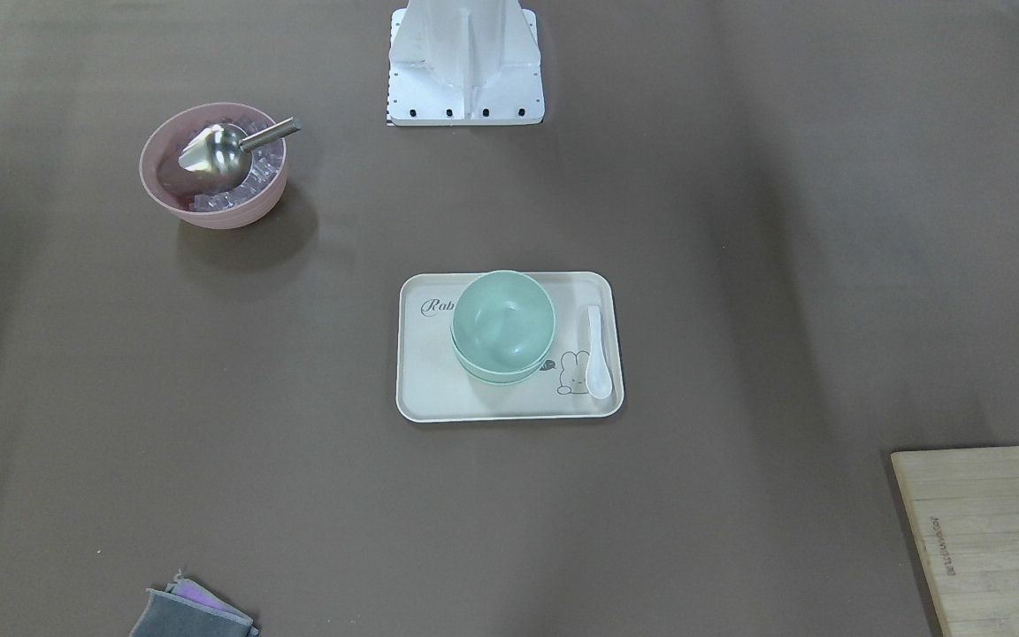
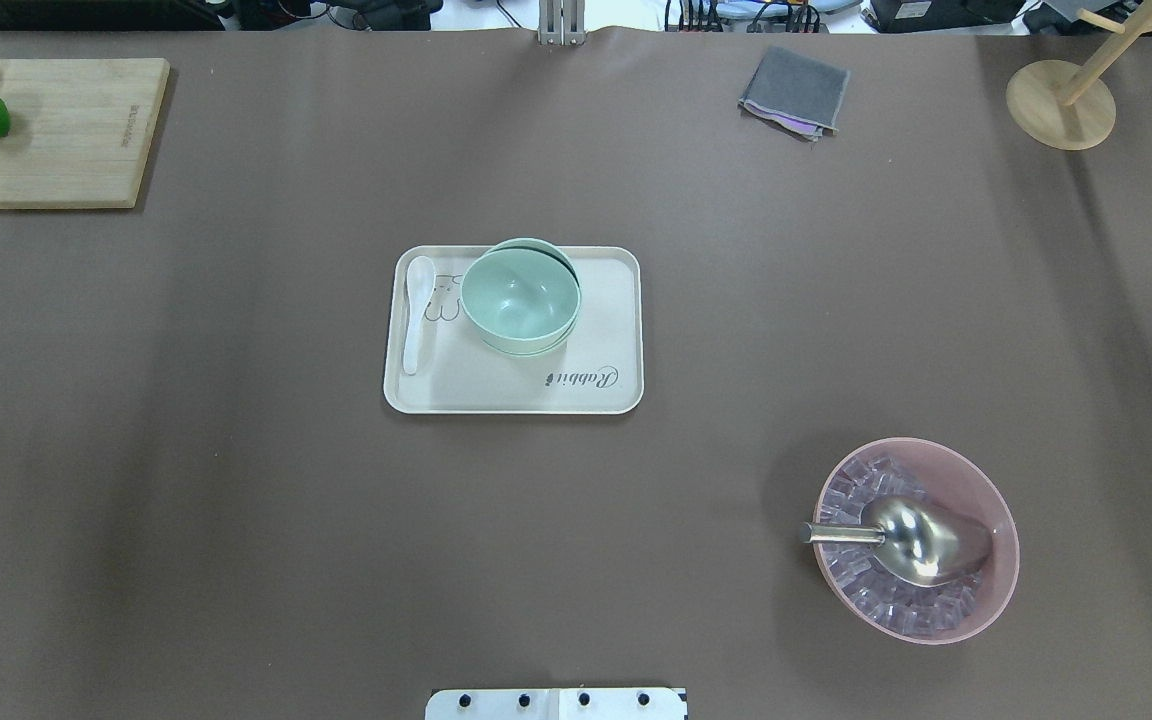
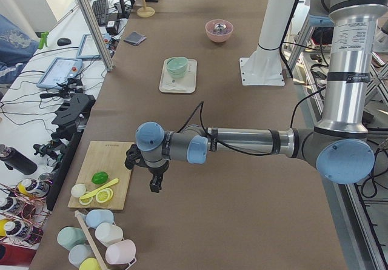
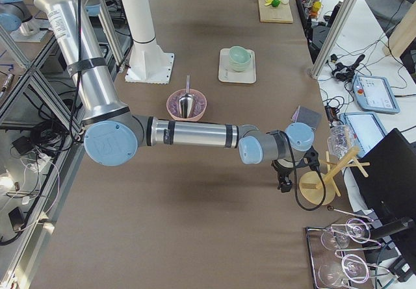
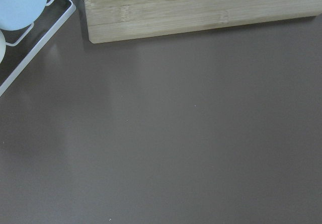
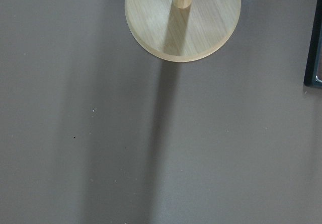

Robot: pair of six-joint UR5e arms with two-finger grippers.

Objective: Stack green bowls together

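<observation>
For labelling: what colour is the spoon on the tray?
The spoon is white; overhead exterior view.

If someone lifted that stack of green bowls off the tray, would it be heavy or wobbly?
Probably light: the green bowls look like thin, empty plastic. The top one sits slightly off-centre, so it might shift or lift out alone. Their smooth, rounded sides could slip; pushed, they may slide on the tray.

the tray [image 2: 516, 390] carries the script word "rabbit" (cut to "rab" by the green bowls [image 1: 503, 323] in the front-facing view); the cutting board [image 2: 56, 165] has a stamp too small to read.
</observation>
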